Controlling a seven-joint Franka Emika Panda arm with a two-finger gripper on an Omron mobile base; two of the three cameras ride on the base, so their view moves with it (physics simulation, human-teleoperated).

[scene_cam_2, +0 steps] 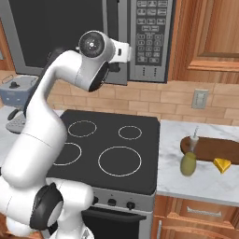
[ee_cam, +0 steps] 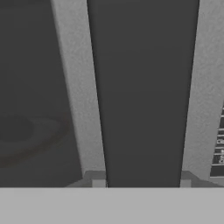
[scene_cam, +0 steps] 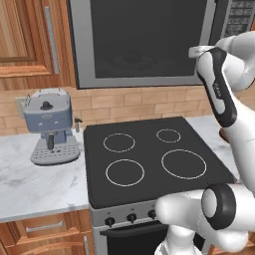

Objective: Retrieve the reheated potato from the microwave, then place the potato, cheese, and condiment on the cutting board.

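You had the gripper (scene_cam_2: 122, 51) up against the closed microwave (scene_cam: 144, 42) at its handle; its jaws were apart. The potato wasn't discernible behind the dark door. A poor hold could slip off when pulling.

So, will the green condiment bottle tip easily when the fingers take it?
Probably yes. The condiment bottle stands upright with a narrow neck and thin top, so a high push may topple it. Its rounded body could roll once down, and may slip between flat fingers.
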